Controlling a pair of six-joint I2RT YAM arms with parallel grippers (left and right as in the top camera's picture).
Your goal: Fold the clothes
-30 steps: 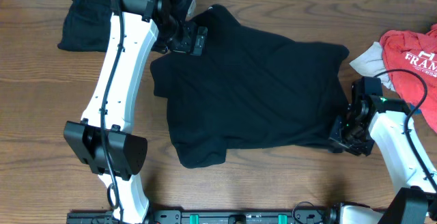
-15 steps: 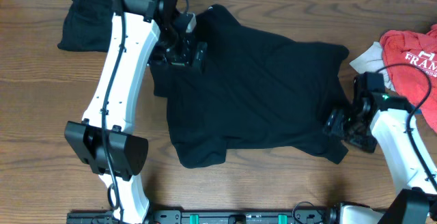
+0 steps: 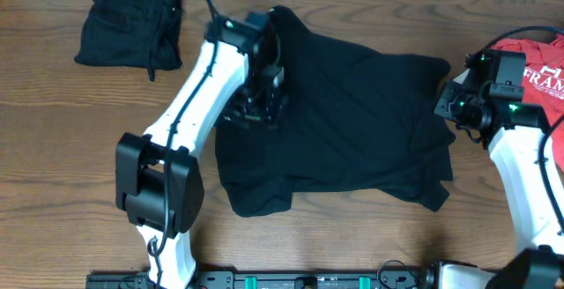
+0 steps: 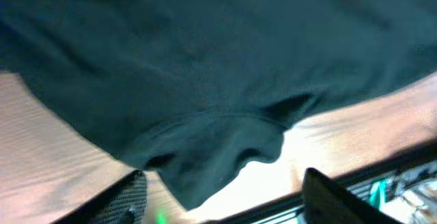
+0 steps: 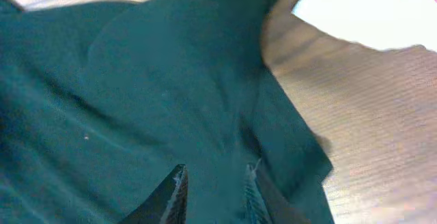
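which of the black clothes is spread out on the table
The big black shirt in the middle; the other black garment sits bundled at the far left corner.

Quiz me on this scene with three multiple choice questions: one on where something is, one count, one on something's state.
1. Where is the red tee?
A) right edge
B) top left corner
C) the middle
2. How many black garments are in view?
A) one
B) two
C) four
3. The top-left black garment is:
A) spread flat
B) in a compact bundle
C) draped over an arm

Answers:
1. A, the red fabric shows only at the right edge.
2. B, the spread black shirt plus the top-left black garment.
3. B, it sits bunched small, not laid out.
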